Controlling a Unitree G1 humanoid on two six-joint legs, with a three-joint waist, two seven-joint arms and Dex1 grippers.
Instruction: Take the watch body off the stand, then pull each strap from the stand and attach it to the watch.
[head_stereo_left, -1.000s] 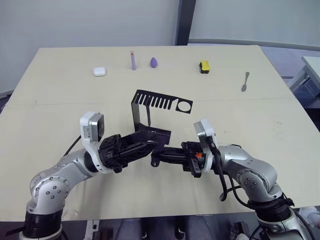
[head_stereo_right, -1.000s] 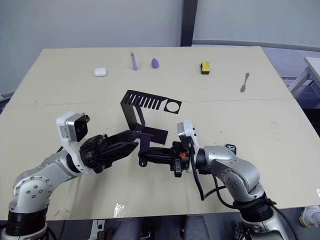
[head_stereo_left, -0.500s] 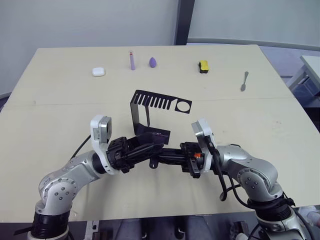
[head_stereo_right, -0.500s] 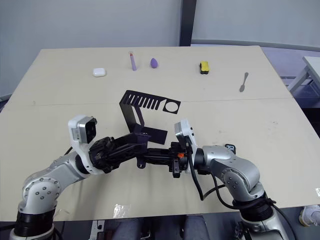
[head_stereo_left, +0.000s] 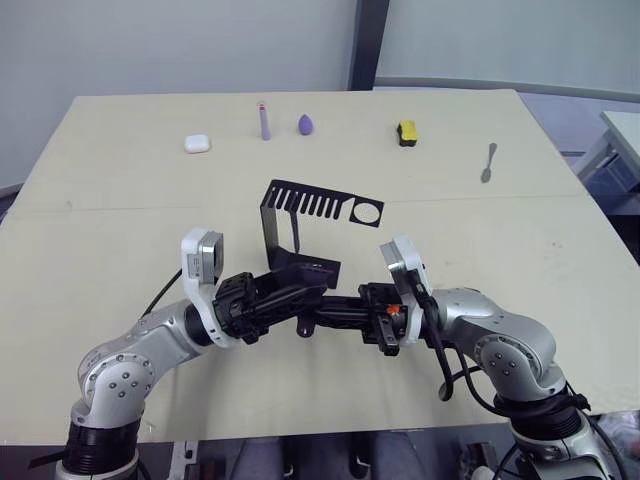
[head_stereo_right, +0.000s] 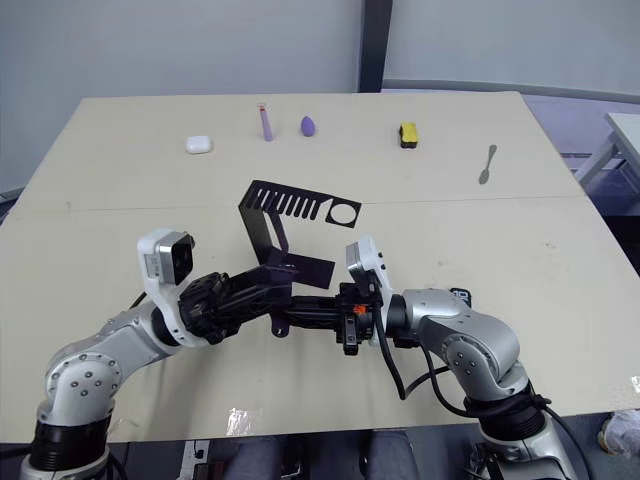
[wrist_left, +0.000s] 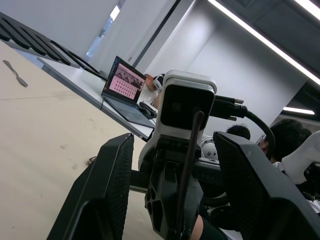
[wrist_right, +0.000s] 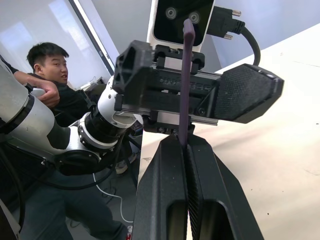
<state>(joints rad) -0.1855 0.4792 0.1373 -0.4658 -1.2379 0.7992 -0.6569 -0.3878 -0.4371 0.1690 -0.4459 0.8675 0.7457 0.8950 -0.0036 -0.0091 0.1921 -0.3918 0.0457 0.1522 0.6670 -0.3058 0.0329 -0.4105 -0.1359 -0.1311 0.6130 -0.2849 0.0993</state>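
The strap (wrist_right: 185, 75) is looking thin, soft and light; I am guessing it is bending easily and slipping if pinched too softly, so the best hold is flat on its 2 wide faces, near the end that is not going into the watch; the right gripper (wrist_right: 186, 150) is doing just that, with its 2 fingers squeezed together on the strap's lower end while the rest is sticking up straight out of them.

The left gripper (wrist_left: 175, 165) is pointing right at the strap, in the lower middle of the left eye picture; its 2 fingers are standing wide apart, and the strap is showing as a thin dark line in the gap between them, not touching either one that I can see; the watch is too hidden for me to tell where it is sitting.

The stand (head_stereo_left: 300, 215) is sitting just above the 2 grippers in the middle of the picture, its black base close behind them and a thin dark strap still hanging from its comb top and its round hole looking bare; the table (head_stereo_left: 120, 200) is spreading under everything.
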